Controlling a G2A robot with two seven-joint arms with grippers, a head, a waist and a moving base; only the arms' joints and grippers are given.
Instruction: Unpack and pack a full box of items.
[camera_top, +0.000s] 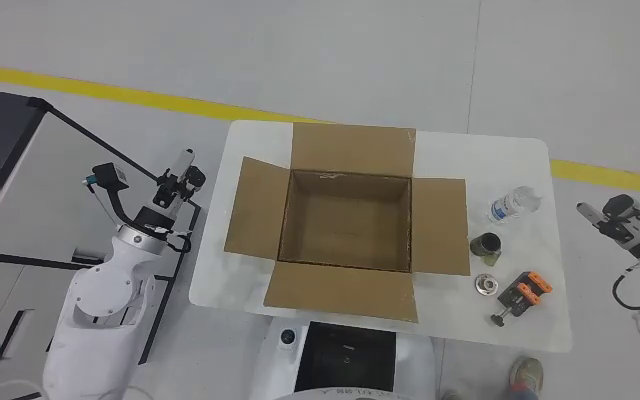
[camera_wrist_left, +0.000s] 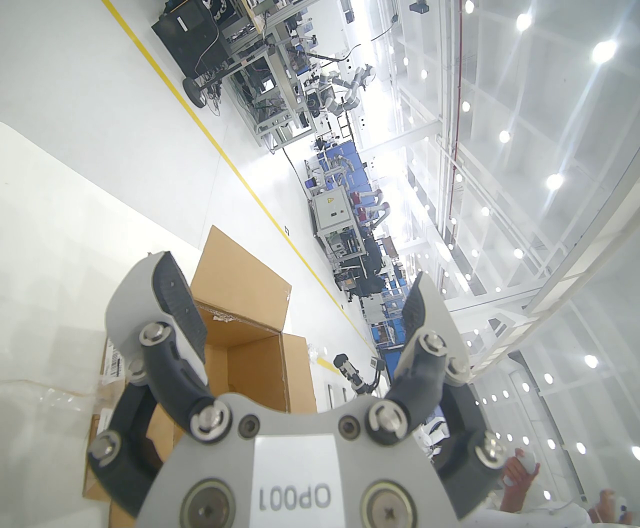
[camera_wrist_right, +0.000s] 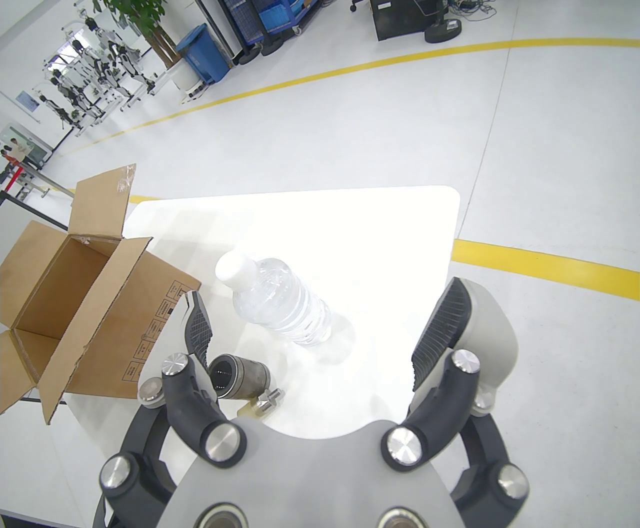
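Both spread: left claw (camera_wrist_left: 290, 275) off table's (camera_top: 520, 160) left edge, right claw (camera_wrist_right: 325, 295) off right edge

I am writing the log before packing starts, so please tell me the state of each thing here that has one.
Cardboard box: open, all four flaps folded out, nothing inside.
Water bottle: cap on, standing upright.
Metal cylinder: standing upright, open end showing.
Left tool: open, holding nothing.
Right tool: open, holding nothing.

Bottle (camera_top: 515, 204), cylinder (camera_top: 486, 245) and clamp (camera_top: 522, 293) right of box (camera_top: 350, 150)
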